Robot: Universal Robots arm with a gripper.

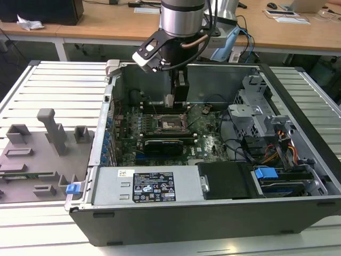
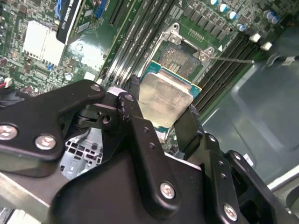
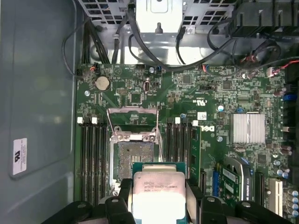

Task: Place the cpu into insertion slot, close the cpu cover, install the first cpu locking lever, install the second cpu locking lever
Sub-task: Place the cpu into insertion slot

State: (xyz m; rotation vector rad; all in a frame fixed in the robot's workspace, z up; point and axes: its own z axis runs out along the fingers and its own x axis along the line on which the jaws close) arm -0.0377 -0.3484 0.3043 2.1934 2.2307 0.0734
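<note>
While end effector (image 3: 159, 207) clamps cpu (image 3: 156, 189), insertion slot (image 3: 135, 158) nearby, uncovered

In claw (image 3: 159, 203), cpu (image 3: 158, 186) above insertion slot (image 3: 135, 156).

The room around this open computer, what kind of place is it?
Probably a robot lab or workshop: a robot arm holds the cpu inside an open computer case on a slatted metal table, with wooden desks behind.
</note>
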